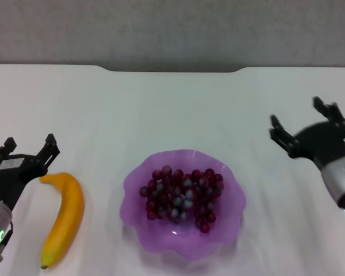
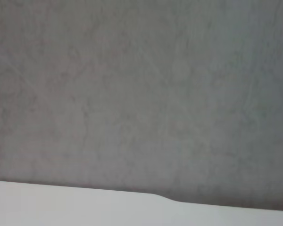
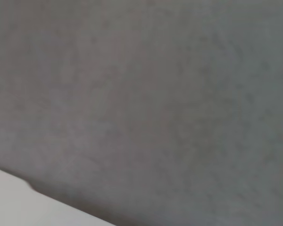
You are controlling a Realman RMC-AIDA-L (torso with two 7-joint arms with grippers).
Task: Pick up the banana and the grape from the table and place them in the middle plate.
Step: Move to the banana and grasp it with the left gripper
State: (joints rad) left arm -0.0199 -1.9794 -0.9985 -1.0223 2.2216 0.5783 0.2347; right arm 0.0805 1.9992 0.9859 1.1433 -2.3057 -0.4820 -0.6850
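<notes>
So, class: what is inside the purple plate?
Inside the purple plate lies the grape bunch. The plate's floor beneath it is covered; the banana lies outside, on the table.

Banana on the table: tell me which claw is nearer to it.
Left. The left claw is open just beside the banana's upper end, at the table's left side. The right claw, also open, is far across the middle plate.

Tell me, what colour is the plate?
Purple and see-through, with a wavy rim; the plate shows best in the head view.
</notes>
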